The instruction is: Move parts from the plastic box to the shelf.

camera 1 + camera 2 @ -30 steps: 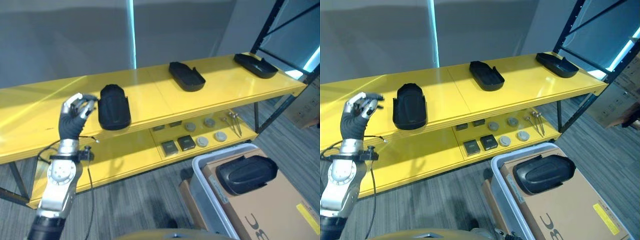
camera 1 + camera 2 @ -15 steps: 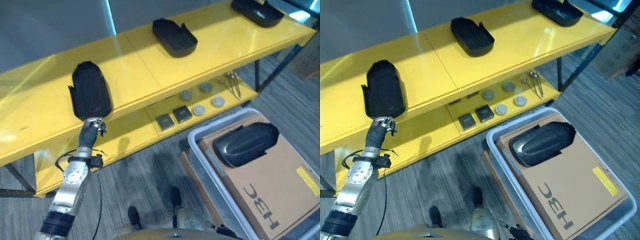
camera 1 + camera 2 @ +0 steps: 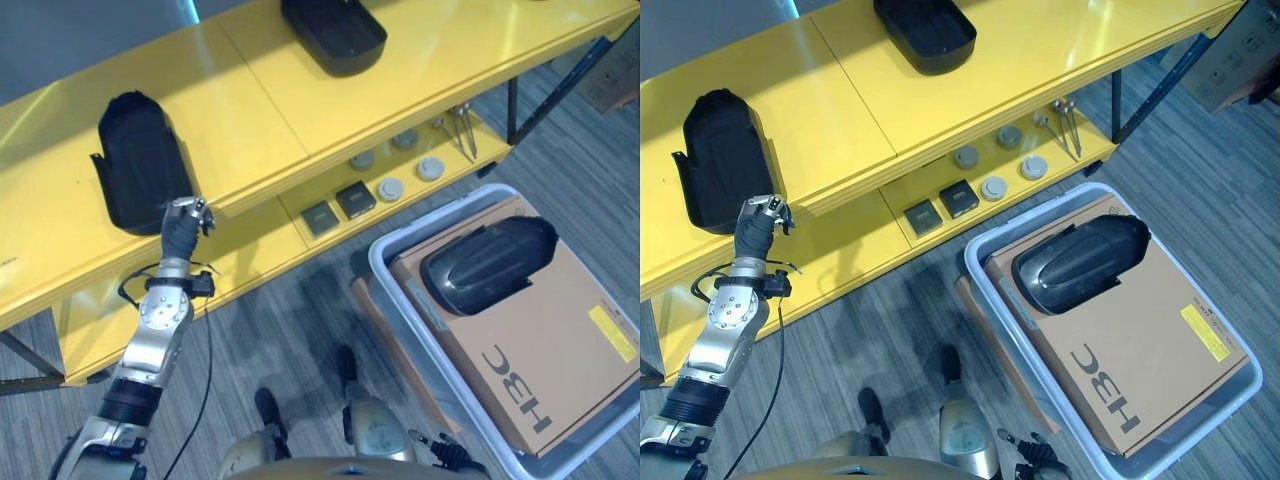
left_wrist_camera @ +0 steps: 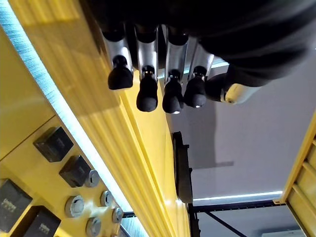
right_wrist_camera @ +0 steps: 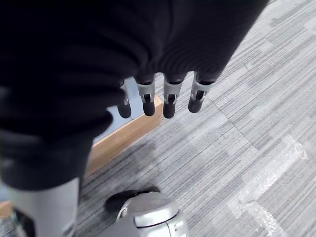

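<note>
likely rigid, light, slippery: black part (image 3: 487, 265) at right in plastic box (image 3: 395, 268); best gripped along rim. left hand (image 3: 181, 222) closed, gripping rim of black part on shelf.

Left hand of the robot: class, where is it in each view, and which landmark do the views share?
Left eye view: left hand at the yellow metal shelf's front edge, by a black moulded part.
Right eye view: hand, same place.
Left wrist view: fingers beside that edge.
Landmark: the shelf edge.

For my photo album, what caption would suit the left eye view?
Left hand at the yellow shelf edge beside a black part; another part waits in the plastic box.
</note>
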Robot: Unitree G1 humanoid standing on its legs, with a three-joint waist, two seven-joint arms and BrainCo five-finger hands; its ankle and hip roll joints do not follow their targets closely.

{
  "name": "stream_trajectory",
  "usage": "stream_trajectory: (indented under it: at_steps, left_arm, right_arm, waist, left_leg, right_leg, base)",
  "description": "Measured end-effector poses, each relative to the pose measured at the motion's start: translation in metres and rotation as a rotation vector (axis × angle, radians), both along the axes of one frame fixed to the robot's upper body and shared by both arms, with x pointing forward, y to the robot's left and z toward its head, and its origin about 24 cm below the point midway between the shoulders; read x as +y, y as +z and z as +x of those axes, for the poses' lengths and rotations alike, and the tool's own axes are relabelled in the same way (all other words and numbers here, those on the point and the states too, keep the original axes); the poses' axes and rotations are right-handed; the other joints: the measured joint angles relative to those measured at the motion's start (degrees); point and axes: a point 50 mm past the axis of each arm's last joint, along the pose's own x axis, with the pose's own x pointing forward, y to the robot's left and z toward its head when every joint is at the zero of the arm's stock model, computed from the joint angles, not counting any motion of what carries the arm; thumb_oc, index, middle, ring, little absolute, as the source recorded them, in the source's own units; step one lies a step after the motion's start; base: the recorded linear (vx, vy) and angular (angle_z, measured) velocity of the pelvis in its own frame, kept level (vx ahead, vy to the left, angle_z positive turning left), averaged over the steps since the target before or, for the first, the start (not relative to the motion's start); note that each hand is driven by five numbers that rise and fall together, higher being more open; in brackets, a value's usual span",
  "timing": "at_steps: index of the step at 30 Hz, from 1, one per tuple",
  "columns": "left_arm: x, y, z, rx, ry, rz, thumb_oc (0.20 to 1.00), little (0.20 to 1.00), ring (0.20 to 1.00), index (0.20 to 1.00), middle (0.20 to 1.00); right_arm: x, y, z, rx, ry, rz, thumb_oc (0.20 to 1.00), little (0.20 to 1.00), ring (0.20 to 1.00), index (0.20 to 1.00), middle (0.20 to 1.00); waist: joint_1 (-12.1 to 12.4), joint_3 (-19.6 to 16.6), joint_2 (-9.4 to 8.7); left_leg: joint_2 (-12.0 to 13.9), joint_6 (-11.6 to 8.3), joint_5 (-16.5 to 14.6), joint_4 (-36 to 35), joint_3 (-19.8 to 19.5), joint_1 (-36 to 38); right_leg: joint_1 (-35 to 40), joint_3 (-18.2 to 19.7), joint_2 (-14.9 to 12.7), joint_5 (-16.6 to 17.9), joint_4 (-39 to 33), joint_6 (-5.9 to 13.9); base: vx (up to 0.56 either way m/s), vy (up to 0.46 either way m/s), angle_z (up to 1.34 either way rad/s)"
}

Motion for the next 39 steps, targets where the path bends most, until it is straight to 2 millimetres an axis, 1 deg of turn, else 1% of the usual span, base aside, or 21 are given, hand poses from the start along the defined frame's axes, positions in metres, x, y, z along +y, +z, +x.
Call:
stream_trajectory:
  at_steps: [2,8,12,15,19,23,25,27,29,31,32,33,35,37,39]
  left_arm:
    - [0.000,0.000,0.000,-0.002,0.007,-0.002,0.200,0.200,0.200,0.200,0.200]
    - [0.006,0.007,0.010,-0.027,0.075,-0.016,0.200,0.200,0.200,0.200,0.200]
    - [0.012,0.023,0.018,-0.084,0.135,-0.019,0.200,0.200,0.200,0.200,0.200]
    - [0.012,0.040,0.025,-0.147,0.147,-0.021,0.200,0.200,0.200,0.200,0.200]
    - [0.013,0.047,0.027,-0.174,0.169,-0.033,0.200,0.200,0.200,0.200,0.200]
    - [0.011,0.061,0.030,-0.221,0.171,-0.036,0.200,0.200,0.200,0.200,0.200]
    - [0.011,0.066,0.027,-0.254,0.166,-0.042,0.200,0.200,0.200,0.200,0.200]
    - [0.009,0.067,0.022,-0.268,0.152,-0.047,0.200,0.200,0.200,0.200,0.200]
    - [0.007,0.068,0.014,-0.290,0.128,-0.051,0.200,0.200,0.200,0.200,0.200]
    - [0.009,0.067,0.001,-0.307,0.105,-0.061,0.200,0.200,0.200,0.200,0.200]
    - [0.009,0.067,-0.002,-0.309,0.095,-0.060,0.200,0.200,0.200,0.200,0.200]
    - [0.011,0.062,-0.009,-0.298,0.087,-0.064,0.200,0.200,0.200,0.200,0.200]
    - [0.018,0.055,-0.022,-0.287,0.092,-0.071,0.200,0.200,0.200,0.200,0.200]
    - [0.021,0.046,-0.028,-0.253,0.091,-0.076,0.200,0.200,0.200,0.200,0.200]
    - [0.024,0.044,-0.034,-0.247,0.091,-0.069,0.200,0.200,0.200,0.200,0.200]
  right_arm:
    - [0.000,0.000,0.000,0.000,-0.001,-0.002,1.000,1.000,1.000,1.000,1.000]
    - [0.000,0.000,0.001,-0.009,-0.001,-0.004,1.000,1.000,1.000,1.000,1.000]
    - [-0.001,0.001,0.001,-0.013,-0.003,-0.007,1.000,1.000,1.000,1.000,1.000]
    - [-0.001,0.001,0.002,-0.013,-0.010,-0.017,1.000,1.000,1.000,1.000,1.000]
    - [-0.001,0.001,0.002,-0.016,-0.023,-0.017,1.000,1.000,1.000,1.000,1.000]
    - [-0.001,0.002,0.009,-0.032,-0.021,-0.016,1.000,1.000,1.000,1.000,1.000]
    - [0.000,0.004,0.018,-0.053,-0.016,-0.015,1.000,1.000,1.000,1.000,1.000]
    - [0.000,0.005,0.021,-0.062,-0.014,-0.016,1.000,1.000,1.000,1.000,1.000]
    - [0.000,0.005,0.021,-0.062,-0.014,-0.016,1.000,1.000,1.000,1.000,1.000]
    - [0.000,0.005,0.021,-0.062,-0.015,-0.016,1.000,1.000,1.000,1.000,1.000]
    - [0.000,0.005,0.020,-0.059,-0.016,-0.016,1.000,1.000,1.000,1.000,1.000]
    - [0.000,0.005,0.021,-0.061,-0.018,-0.016,1.000,1.000,1.000,1.000,1.000]
    - [0.000,0.005,0.021,-0.065,-0.020,-0.016,1.000,1.000,1.000,1.000,1.000]
    - [-0.002,0.005,0.019,-0.053,-0.029,-0.017,1.000,1.000,1.000,1.000,1.000]
    - [-0.002,0.004,0.018,-0.052,-0.030,-0.017,1.000,1.000,1.000,1.000,1.000]
  waist:
    - [-0.09,0.11,-0.04]
    - [-0.45,0.77,-0.36]
    - [-0.79,1.05,-0.73]
    - [-0.90,1.37,-1.23]
    - [-1.29,1.84,-1.86]
    - [-1.54,2.19,-2.37]
    - [-1.52,2.37,-2.39]
    - [-1.46,2.42,-2.38]
    - [-1.22,2.49,-2.35]
    - [-1.04,2.83,-2.31]
    - [-0.27,3.13,-2.25]
    - [0.66,3.21,-2.27]
    - [0.87,3.26,-2.20]
    - [1.84,3.71,-1.92]
    - [2.28,3.77,-1.82]
  left_leg:
    - [0.00,-0.01,0.02,0.00,0.02,-0.26]
    - [0.00,-0.03,0.02,-0.01,0.30,-1.16]
    - [0.03,-0.11,0.19,0.00,0.43,-2.42]
    - [0.01,-0.15,0.24,0.01,0.78,-3.56]
    - [0.02,-0.14,0.23,0.01,1.53,-3.62]
    - [0.02,-0.14,0.22,0.01,1.73,-3.96]
    - [0.00,-0.14,0.22,0.01,1.96,-4.42]
    - [0.02,-0.15,0.22,0.01,1.95,-4.42]
    - [0.02,-0.14,0.22,0.02,1.95,-4.40]
    - [0.00,-0.15,0.22,0.02,1.94,-4.15]
    - [0.01,-0.15,0.22,0.02,1.82,-4.02]
    - [0.01,-0.15,0.22,0.02,1.76,-4.01]
    - [0.01,-0.15,0.22,0.02,1.72,-3.82]
    - [0.03,-0.15,0.22,0.01,1.44,-3.10]
    - [0.01,-0.16,0.23,0.02,1.13,-3.16]
  right_leg:
    - [-0.23,0.05,0.04,0.29,0.00,-0.39]
    - [-1.34,0.45,0.07,0.08,-0.02,0.00]
    - [-2.74,0.64,0.24,0.69,0.00,-0.48]
    - [-4.04,0.83,0.24,0.93,0.09,-0.39]
    - [-4.44,1.39,0.35,1.17,0.35,-0.42]
    - [-4.96,1.85,0.37,1.16,0.23,-0.39]
    - [-5.55,2.07,0.43,1.29,0.36,-0.44]
    - [-5.55,2.09,0.47,1.28,0.36,-0.43]
    - [-5.54,2.09,0.47,1.27,0.37,-0.42]
    - [-5.29,2.15,0.47,1.27,0.37,-0.42]
    - [-5.08,2.06,0.46,1.27,0.38,-0.42]
    - [-5.05,2.02,0.42,1.27,0.37,-0.42]
    - [-4.83,1.96,0.41,1.27,0.36,-0.42]
    - [-3.94,1.68,0.37,1.16,0.34,-0.36]
    - [-3.84,1.30,0.27,1.14,0.18,-0.34]
  base:
    - [0.00,0.000,-0.02]
    - [0.00,-0.003,-0.02]
    - [0.01,-0.004,-0.03]
    - [0.02,-0.003,-0.05]
    - [0.02,-0.003,-0.08]
    - [0.01,-0.004,-0.02]
    - [0.02,-0.007,-0.05]
    - [0.01,-0.006,-0.02]
    - [0.00,0.000,0.00]
    - [0.00,0.000,0.00]
    - [0.01,-0.001,0.04]
    - [0.01,-0.007,0.04]
    - [0.00,-0.007,0.02]
    - [0.00,-0.008,0.06]
    - [-0.01,-0.013,0.12]
